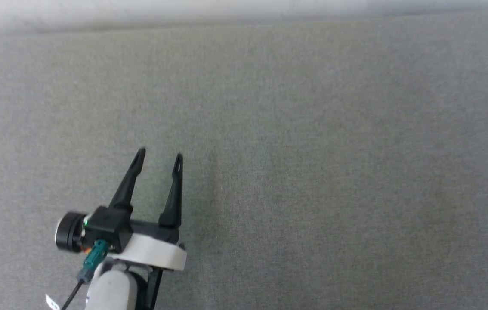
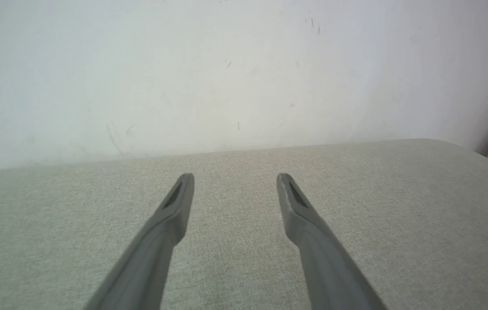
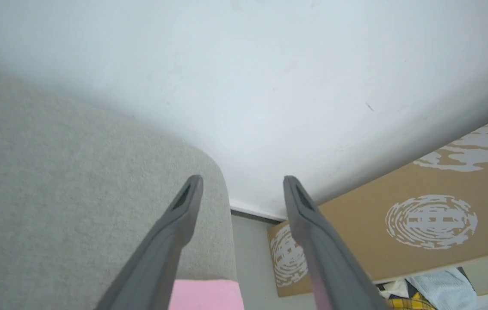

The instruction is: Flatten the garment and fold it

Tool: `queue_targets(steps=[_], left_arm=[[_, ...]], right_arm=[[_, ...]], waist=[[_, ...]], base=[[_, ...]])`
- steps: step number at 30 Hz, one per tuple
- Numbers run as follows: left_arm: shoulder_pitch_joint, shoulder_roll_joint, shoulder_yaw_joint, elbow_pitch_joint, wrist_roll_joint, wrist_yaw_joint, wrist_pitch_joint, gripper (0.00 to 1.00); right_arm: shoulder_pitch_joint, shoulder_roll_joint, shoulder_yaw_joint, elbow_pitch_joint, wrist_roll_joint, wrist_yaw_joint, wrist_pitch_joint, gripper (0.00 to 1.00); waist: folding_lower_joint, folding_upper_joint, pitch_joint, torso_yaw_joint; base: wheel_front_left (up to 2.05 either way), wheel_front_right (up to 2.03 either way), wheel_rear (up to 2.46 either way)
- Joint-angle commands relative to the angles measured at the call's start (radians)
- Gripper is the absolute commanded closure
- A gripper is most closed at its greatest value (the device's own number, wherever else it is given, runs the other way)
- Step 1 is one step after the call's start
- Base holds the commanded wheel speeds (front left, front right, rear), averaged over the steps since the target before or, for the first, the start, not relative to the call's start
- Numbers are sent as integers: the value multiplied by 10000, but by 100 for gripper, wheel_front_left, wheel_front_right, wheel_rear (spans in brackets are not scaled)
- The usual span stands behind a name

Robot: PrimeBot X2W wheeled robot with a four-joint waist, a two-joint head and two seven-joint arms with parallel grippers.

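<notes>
Jaws stood apart on both arms, and nothing lay between either pair! Left gripper (image 1: pixel 159 154) sat down at 7 o'clock in the head view, its two dark fingers aimed toward 12 and a touch to 1, hovering over a broad grey fabric surface (image 1: pixel 321 155). From the left wrist view, that left gripper (image 2: pixel 235 177) showed a wide gap, with the grey fabric surface (image 2: pixel 399 224) beneath and a scuffed white wall (image 2: pixel 227 69) beyond at 12 o'clock.

Over to the right wrist view: the right gripper (image 3: pixel 243 178) was spread just as wide, poised above the rounded corner of the surface. And there was the garment (image 3: pixel 205 296), a small patch of pink at 6 o'clock, low between the finger bases, lying at the surface's edge. It did not touch the fingers.

Off at 4 o'clock leaned a brown cardboard panel (image 3: pixel 433 254) with white round prints, and a heap of clothes (image 3: pixel 435 289) lay at 5 o'clock.
</notes>
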Motion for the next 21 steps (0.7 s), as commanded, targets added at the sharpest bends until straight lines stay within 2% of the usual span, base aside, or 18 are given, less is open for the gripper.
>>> queue_targets(steps=[1,3,8,16,21], left_arm=[[286,-44,122,54,-48,125,-46,0],[392,-56,207,43,-58,210,-46,0],[977,-114,548,41,-192,506,-46,0],[1611,-150,629,-228,-345,386,-46,0],[1800,-189,510,-305,-300,441,-46,0]], right_arm=[[30,463,71,-534,197,-23,-194,0],[81,719,71,-862,337,-23,-286,0],[842,1995,-62,-2640,958,-23,-650,0],[3265,4453,-813,-5347,1283,-23,-855,0],[4869,5773,-902,-6041,1209,-23,-1118,0]], waist=[[2,0,-1362,-46],[2,0,-1551,-6],[2,0,-2305,221],[2,0,-2887,833],[2,0,-2974,1176]], base=[[0,0,0],[0,0,0],[0,0,0],[0,0,0],[0,0,0]])
